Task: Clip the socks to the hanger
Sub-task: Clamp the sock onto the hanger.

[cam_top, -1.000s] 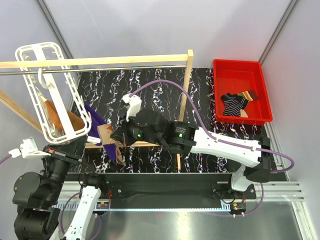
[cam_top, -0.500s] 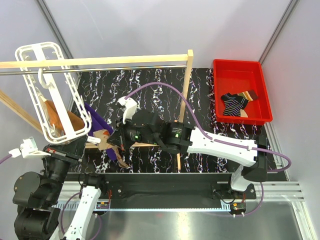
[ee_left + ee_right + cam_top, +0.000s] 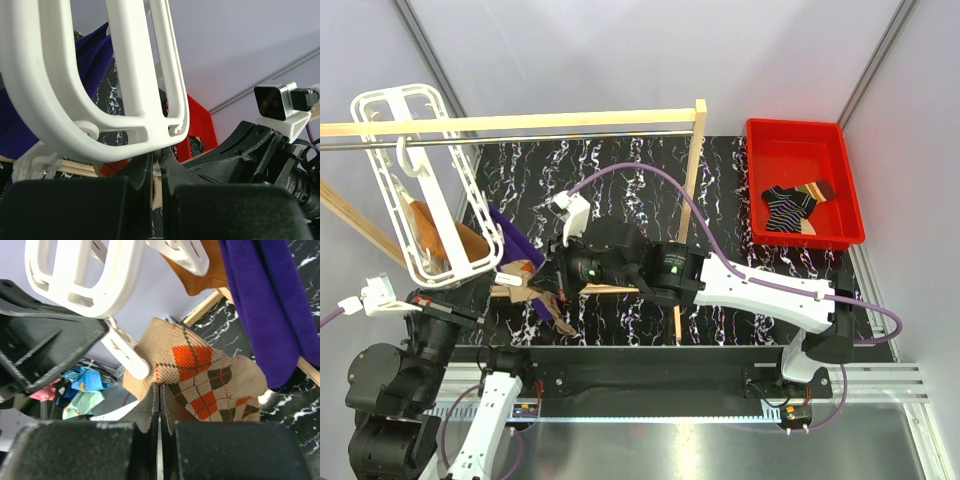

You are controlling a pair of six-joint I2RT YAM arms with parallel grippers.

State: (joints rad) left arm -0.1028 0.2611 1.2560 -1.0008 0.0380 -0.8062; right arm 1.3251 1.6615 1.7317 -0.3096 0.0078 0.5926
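My right gripper (image 3: pixel 159 389) pinches the tan sock (image 3: pixel 200 372), with a clip (image 3: pixel 127 354) just above-left of its tips. My left gripper (image 3: pixel 157 164), closed, sits just under the hanger (image 3: pixel 131 75). I'd feed the sock's edge squarely into that clip.

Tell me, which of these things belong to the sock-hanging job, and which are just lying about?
Part of the job:
- white hanger
- patterned sock, pinched in the right tool
- purple sock
- striped sock, waiting in the red bin

Just there:
- wooden frame
- table
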